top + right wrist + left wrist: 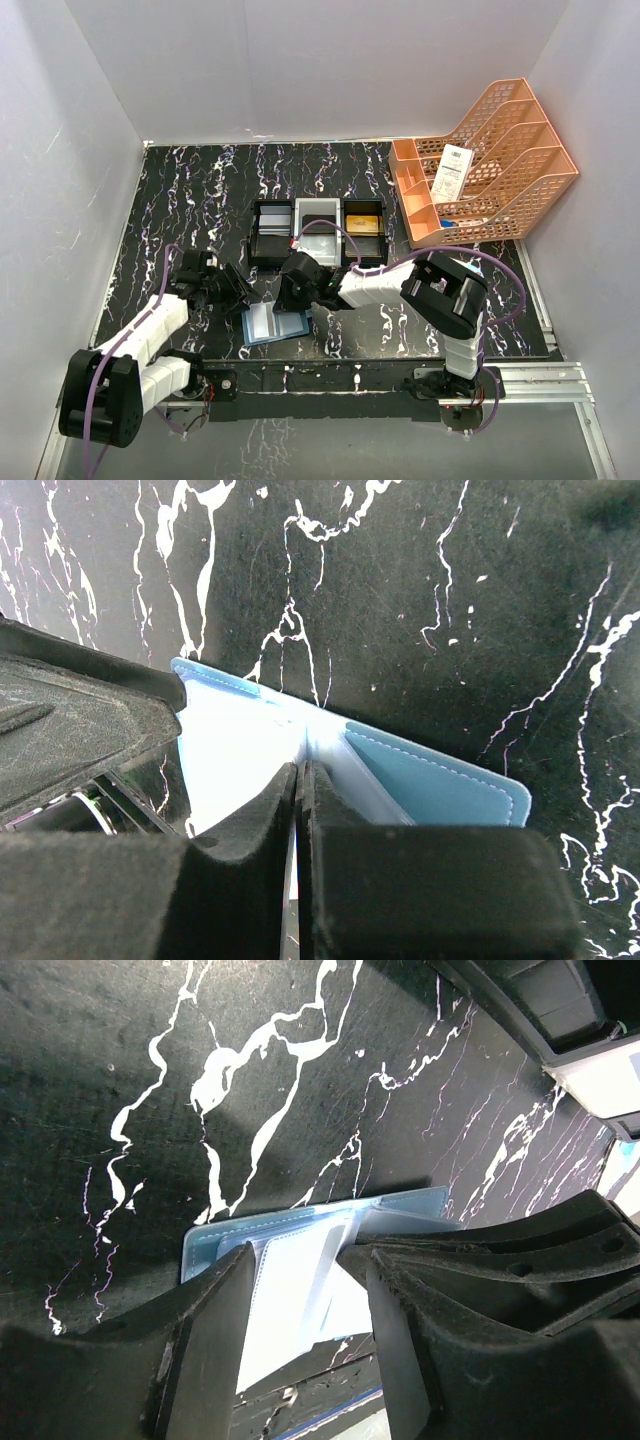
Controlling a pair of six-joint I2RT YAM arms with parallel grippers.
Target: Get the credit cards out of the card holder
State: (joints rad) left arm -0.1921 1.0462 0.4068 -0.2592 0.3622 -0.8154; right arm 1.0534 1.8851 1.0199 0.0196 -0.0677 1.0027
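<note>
Although it lies open on the table (200, 200), near the tray (252, 235) on the robot's side of it, the card holder (262, 325) shows in the top view only as a small pale-blue rectangle with its far corners covered. Both wrist views cut it off behind their own fingers, and whether its pockets have anything in them cannot be made out. The right gripper (300, 775) is clenched, its tips down at the fold between the two panels. Whether something thin is nipped between them I cannot tell. The left gripper (295, 1260) stands half spread astride one pale panel, grasping nothing visible. The holder is soft teal with stitched, rounded edges and cloudy clear pockets. The table is matt black, veined white like marble. A gold card (363, 225) lies flat in the tray's right compartment. What is in the other compartments is too small to name.
</note>
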